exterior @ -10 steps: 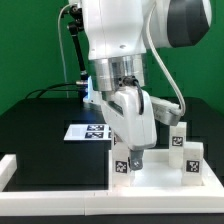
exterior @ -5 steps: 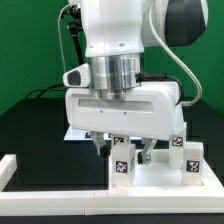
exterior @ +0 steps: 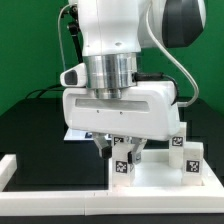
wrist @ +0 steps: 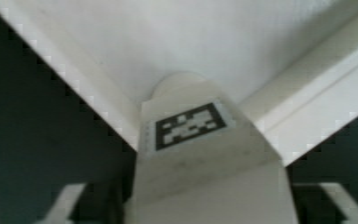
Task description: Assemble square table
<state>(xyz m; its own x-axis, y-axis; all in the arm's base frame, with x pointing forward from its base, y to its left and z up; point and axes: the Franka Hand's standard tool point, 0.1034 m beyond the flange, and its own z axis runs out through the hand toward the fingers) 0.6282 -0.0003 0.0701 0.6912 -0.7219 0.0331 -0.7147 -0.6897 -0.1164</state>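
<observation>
One leg (exterior: 124, 160) stands upright on the top (exterior: 160, 178) right between your claw's (exterior: 122, 150) fingers, which look closed about it, so you seem mid-grasp; next, confirm the hold and turn it squarely into its corner hole.

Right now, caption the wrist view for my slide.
End effector straddling a tagged white table leg above the square tabletop.

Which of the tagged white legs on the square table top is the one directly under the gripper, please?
The leg at the exterior view's left, standing between the fingers of the gripper. Two of the other legs stand apart near the exterior view's right, clear of the gripper.
</observation>
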